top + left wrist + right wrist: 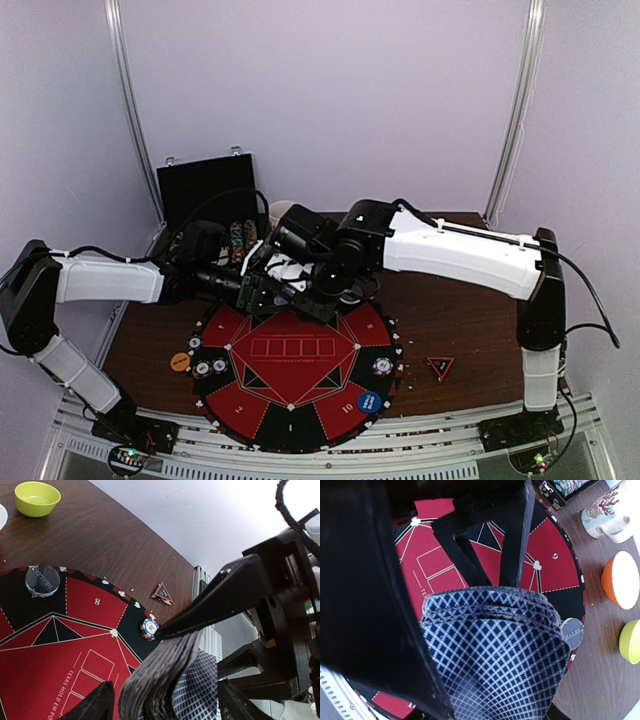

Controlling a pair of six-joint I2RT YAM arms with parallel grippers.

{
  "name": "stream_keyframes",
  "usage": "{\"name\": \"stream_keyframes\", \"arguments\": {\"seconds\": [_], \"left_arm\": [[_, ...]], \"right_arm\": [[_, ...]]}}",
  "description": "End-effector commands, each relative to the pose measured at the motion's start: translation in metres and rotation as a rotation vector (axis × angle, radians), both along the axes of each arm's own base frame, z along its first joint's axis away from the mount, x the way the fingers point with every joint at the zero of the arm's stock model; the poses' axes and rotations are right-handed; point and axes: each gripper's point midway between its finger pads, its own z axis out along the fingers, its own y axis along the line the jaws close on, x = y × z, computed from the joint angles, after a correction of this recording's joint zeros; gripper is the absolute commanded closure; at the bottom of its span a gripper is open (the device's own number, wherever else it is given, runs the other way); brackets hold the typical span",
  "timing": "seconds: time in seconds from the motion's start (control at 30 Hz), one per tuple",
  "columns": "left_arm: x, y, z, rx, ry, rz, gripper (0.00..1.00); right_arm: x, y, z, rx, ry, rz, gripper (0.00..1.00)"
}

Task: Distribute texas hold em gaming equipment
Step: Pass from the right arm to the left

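Both grippers meet over the far edge of the round mat (290, 375). My right gripper (318, 295) is shut on a bowed deck of blue-checked playing cards (495, 655), squeezed between its fingers (365, 605). The deck also shows edge-on in the left wrist view (160, 680). My left gripper (272, 290) is open, with its fingers (95, 705) on either side of the deck. Striped chips (211, 368) (382, 366) (149, 628) lie on the mat. An orange disc (180, 361), a blue disc (369, 402) and a red-black triangle marker (440, 367) lie near the mat's rim.
An open black case (210, 195) with rows of chips stands at the back left. A clear dealer disc (42, 580) lies on the mat. A mug (607, 510), an orange bowl (622, 580) and a green bowl (37, 498) stand beyond the mat.
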Motion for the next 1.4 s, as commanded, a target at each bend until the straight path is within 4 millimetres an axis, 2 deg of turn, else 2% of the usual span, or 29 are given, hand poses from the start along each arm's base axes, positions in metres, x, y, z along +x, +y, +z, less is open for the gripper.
{"name": "stream_keyframes", "arguments": {"seconds": [0.0, 0.13, 0.3, 0.43, 0.57, 0.7, 0.87, 1.27, 1.33, 1.37], "left_arm": [[0.009, -0.01, 0.03, -0.072, -0.056, -0.035, 0.23], [0.011, -0.007, 0.04, -0.096, -0.051, -0.047, 0.16], [0.011, -0.005, 0.048, -0.114, -0.055, -0.05, 0.13], [0.019, 0.005, 0.056, -0.147, -0.039, -0.028, 0.09], [0.023, 0.006, 0.054, -0.136, -0.036, -0.016, 0.09], [0.027, 0.004, 0.046, -0.118, -0.015, -0.005, 0.15], [0.033, 0.0, 0.058, -0.141, -0.037, -0.005, 0.17], [0.032, 0.0, 0.065, -0.148, -0.055, -0.024, 0.05], [0.039, 0.003, 0.062, -0.127, -0.057, 0.019, 0.08], [0.047, 0.005, 0.057, -0.107, -0.046, 0.061, 0.14]], "right_arm": [[-0.014, 0.005, -0.007, -0.051, -0.004, 0.078, 0.51], [-0.014, 0.003, -0.009, -0.063, -0.012, 0.085, 0.51], [-0.015, 0.004, -0.011, -0.068, -0.008, 0.095, 0.52], [-0.016, 0.003, -0.014, -0.077, -0.008, 0.1, 0.52], [-0.016, 0.004, -0.013, -0.072, -0.012, 0.102, 0.53], [-0.017, 0.006, -0.013, -0.071, -0.011, 0.11, 0.53], [-0.019, 0.006, -0.017, -0.083, -0.009, 0.118, 0.53], [-0.022, 0.005, -0.018, -0.092, -0.013, 0.126, 0.54], [-0.023, 0.006, -0.017, -0.083, -0.01, 0.129, 0.54], [-0.023, 0.007, -0.017, -0.077, -0.008, 0.129, 0.54]]}}
